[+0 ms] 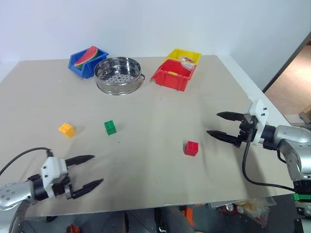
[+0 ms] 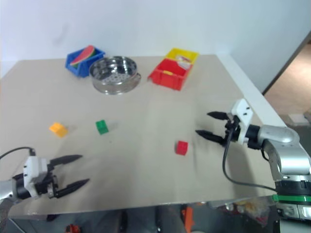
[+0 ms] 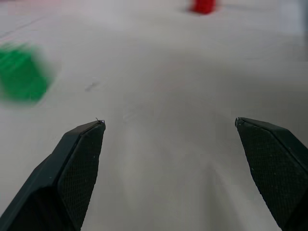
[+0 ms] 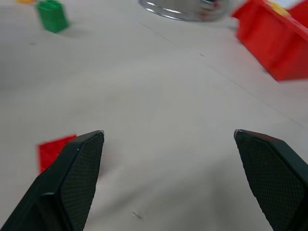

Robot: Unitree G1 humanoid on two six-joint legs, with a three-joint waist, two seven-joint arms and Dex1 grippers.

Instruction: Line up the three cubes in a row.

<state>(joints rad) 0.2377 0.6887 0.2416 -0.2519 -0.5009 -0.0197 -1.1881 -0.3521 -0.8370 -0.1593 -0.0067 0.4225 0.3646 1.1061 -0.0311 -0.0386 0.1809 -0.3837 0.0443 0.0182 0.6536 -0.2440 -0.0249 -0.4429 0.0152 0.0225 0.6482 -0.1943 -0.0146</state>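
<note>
Red cube sits at 9 o'clock of your right gripper, jaws spread, empty. Approach low, straddle squarely, then carry toward green cube.

Legible text: none was found on any surface.
Labels, brands: none could be read.
Numbers, signs: none could be read.
Yellow bin contents: markings too small to make out.

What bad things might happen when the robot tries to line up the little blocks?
The red cube sits apart from the green cube and orange-yellow cube, so the row may end up crooked. The open right gripper might nudge the red cube instead of grabbing it. The left gripper hangs near the table's front edge.
</note>
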